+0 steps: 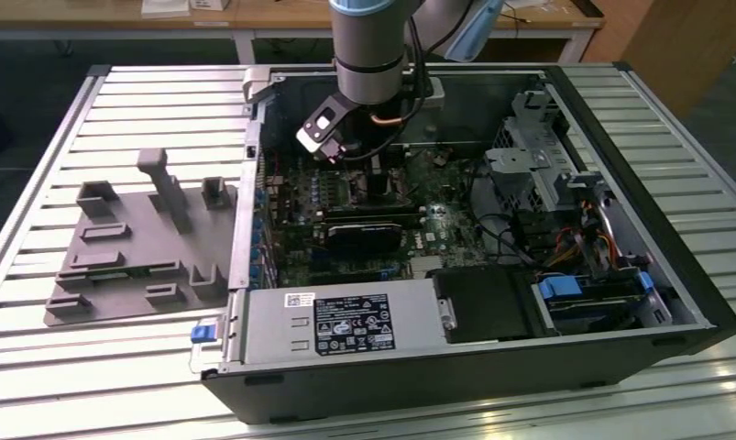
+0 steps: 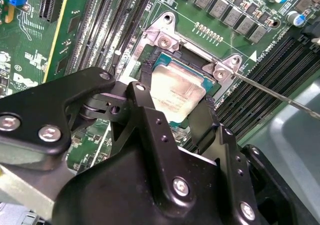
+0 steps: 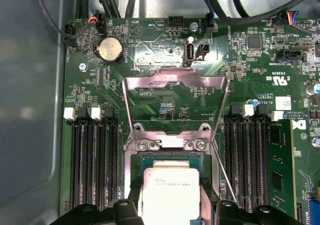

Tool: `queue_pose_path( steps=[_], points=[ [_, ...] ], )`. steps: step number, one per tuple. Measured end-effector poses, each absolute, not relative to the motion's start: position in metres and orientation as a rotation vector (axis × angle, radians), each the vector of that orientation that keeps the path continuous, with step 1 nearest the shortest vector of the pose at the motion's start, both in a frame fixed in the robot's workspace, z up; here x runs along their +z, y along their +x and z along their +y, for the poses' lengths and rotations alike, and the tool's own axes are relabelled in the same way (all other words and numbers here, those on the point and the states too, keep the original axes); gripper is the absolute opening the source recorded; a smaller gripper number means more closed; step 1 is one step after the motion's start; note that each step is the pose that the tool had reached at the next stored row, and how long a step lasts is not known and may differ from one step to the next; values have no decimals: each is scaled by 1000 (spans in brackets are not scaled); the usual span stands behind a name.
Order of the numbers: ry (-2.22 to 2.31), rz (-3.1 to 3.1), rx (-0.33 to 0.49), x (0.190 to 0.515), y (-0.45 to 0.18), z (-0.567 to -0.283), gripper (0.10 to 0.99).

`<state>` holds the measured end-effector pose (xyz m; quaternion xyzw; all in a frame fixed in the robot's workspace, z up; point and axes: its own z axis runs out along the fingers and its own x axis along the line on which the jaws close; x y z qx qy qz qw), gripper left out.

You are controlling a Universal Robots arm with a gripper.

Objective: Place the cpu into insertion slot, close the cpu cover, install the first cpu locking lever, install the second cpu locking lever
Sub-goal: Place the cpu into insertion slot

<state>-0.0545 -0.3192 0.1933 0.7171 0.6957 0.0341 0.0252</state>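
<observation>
My gripper (image 2: pixel 178 89) reaches down inside the open computer case, and its two black fingers (image 2: pixel 145 80) bracket the cpu (image 2: pixel 176 92), a flat square chip with a dull silver top. The fingers look closed against its two opposite edges. The cpu lies level right over the insertion slot (image 3: pixel 170 156); I cannot tell whether it is fully seated. The cpu cover (image 3: pixel 175 76), a thin silver frame with a window, stands swung up and open behind the slot. A thin wire locking lever (image 2: pixel 280 96) sticks out loose beside the slot. In the exterior view the gripper (image 1: pixel 374 183) hangs over the green board.
Long black memory slots (image 3: pixel 92 160) flank the slot on both sides. Cables (image 3: pixel 105 0) run along the case wall. The grey power supply (image 1: pixel 343 325) and drive cage (image 1: pixel 551 165) crowd the case (image 1: pixel 661 275). A grey fixture plate (image 1: pixel 136 247) lies at the exterior view's left.
</observation>
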Motion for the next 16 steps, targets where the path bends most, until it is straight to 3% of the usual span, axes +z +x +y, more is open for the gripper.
queue_pose_path(
  steps=[16],
  points=[
    [2217,2152,106,193,-54,-319,549]
  ],
)
